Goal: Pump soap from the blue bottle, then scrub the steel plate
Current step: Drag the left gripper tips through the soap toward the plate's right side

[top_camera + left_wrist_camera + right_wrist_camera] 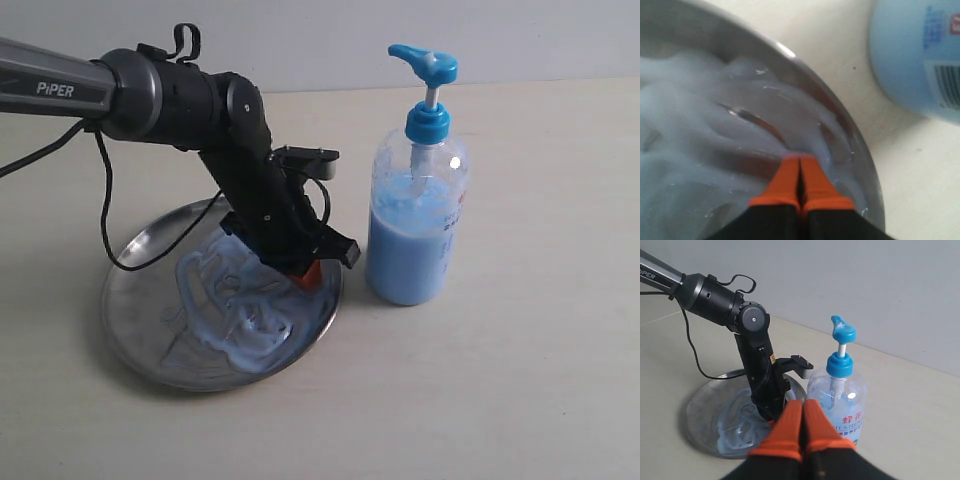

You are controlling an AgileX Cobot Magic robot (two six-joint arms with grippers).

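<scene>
Tabletop (540, 380) had open room at far right. Steel plate (135, 290) sat left, rim just beside the blue bottle (415, 235), not touching. Soap (245, 335) was smeared across the plate. Left gripper (305, 272), tips pressed together, stood in soap near that rim. Right gripper (802, 407) was also pressed together, empty.

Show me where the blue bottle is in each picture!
Exterior view: the blue bottle stands whole, right of the steel plate.
Left wrist view: only its lower body and label, just past the plate's rim.
Right wrist view: whole bottle, beside the plate.
Shared landmark: the soapy steel plate.
</scene>
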